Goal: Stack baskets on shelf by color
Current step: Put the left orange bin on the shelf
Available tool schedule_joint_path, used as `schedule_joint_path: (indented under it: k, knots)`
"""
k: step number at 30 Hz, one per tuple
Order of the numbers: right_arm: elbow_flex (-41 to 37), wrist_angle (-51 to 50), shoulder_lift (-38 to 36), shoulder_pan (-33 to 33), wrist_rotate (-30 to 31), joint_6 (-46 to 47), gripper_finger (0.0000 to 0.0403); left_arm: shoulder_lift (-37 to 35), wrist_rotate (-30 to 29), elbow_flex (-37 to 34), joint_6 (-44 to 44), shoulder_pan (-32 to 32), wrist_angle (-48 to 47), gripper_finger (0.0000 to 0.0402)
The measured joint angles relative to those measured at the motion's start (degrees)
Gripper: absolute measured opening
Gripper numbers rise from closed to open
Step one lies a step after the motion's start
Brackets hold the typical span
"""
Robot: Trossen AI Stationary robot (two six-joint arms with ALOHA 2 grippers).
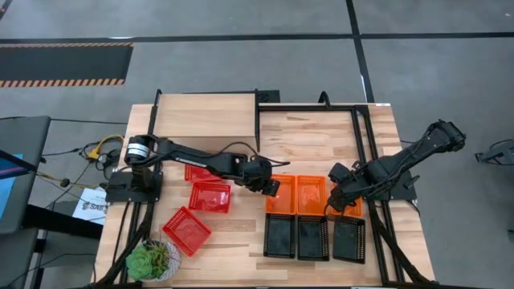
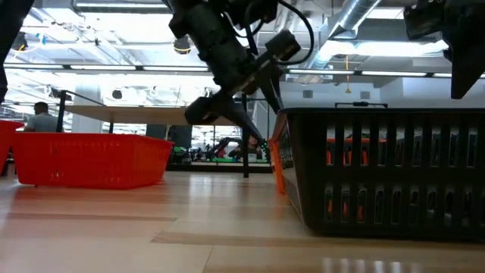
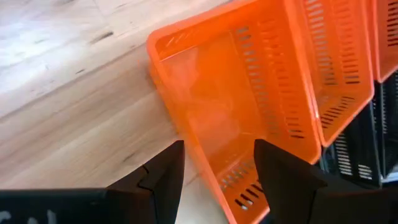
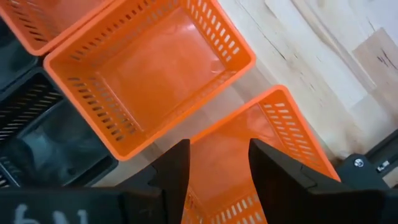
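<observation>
Nine baskets sit in front of you on the table point(image 1: 241, 249), and all of them look empty. Nearest you in the high view are three black baskets point(image 1: 299, 238) in a row, side by side, with a green potted plant point(image 1: 152, 260) at the table's near left corner. Just behind the black row you have three orange baskets point(image 1: 312, 194), also in a row, and to the left three red baskets point(image 1: 210, 196), loosely scattered, one tilted near the plant, one partly hidden under the left arm. Your left gripper point(image 3: 214, 165) stands over the leftmost orange basket point(image 3: 249, 99) with its fingers apart, straddling that basket's left wall, one finger outside and one inside; you cannot tell whether they touch the plastic. Your right gripper point(image 4: 217, 165) is over the rightmost orange basket point(image 4: 261, 155), which sits flat on the table; its fingers hover above that basket. Farthest from you, the shelf point(image 1: 205, 119) stands at the table's back left, bare light wood on a black frame.
</observation>
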Motion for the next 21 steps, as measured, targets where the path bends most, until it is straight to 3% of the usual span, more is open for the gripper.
schedule_joint_path:
  k: [8,21]
  knots:
    - [0.00,0.97,0.00,1.49,0.67,0.17,0.0187,0.32,-3.31,-0.35,-0.04,-0.02,-1.47,0.0180]
    - [-0.01,2.08,0.00,1.48,0.80,0.12,0.0182,4.08,-0.43,-0.37,-0.04,-0.02,-0.34,0.0180]
